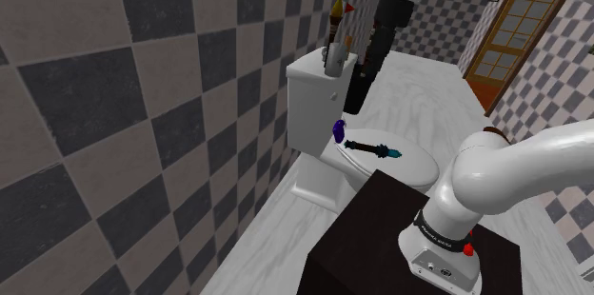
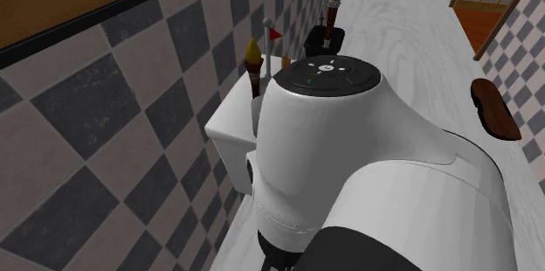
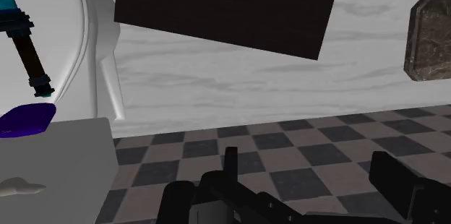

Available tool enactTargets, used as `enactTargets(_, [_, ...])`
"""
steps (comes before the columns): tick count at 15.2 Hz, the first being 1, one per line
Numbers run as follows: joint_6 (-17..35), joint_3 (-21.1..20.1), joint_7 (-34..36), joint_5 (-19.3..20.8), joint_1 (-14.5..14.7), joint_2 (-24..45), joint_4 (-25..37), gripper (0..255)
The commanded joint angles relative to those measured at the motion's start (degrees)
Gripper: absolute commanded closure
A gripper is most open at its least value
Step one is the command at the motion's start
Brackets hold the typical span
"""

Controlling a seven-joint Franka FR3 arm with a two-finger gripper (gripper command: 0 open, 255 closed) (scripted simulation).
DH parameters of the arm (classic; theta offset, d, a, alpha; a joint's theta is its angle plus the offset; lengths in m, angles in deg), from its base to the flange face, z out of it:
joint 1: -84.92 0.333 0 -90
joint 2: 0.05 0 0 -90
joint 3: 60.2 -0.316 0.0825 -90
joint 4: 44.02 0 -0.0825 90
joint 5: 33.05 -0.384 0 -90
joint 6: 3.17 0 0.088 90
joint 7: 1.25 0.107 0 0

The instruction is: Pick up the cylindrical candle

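Beside the toilet's tank (image 1: 319, 84), at its far end, hung the tool (image 1: 373, 55) pointed steeply downward. Arched up from the stand (image 1: 371, 241) through a bent white elbow (image 1: 485, 169), past the shoulder view's right edge, and ended in a white wrist with a black band above the tool. Held the tool open, with its two black fingers (image 3: 401, 179) well apart and clasped on nothing. Left the candle (image 1: 335, 19), a dark cylinder with a yellow tip, upright on the tank's top, just beside the tool, untouched. Faced, lower than the tool and toward the stand, a purple object (image 1: 339, 131) and a dark stick (image 1: 373, 147) with a teal end, both on the toilet's lid (image 1: 405, 171).
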Motion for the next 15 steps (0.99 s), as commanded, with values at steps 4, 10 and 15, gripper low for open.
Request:
enactTargets(4, [3.4, 0.7, 0.7, 1.7, -1.7, 4.6, 1.8, 0])
enactTargets(10, [9.3, 2.3, 2.5, 4.8, -4.8, 14.1, 6.7, 0])
enactTargets(15, [13.0, 3.8, 4.3, 7.1, -7.3, 22.0, 12.2, 0])
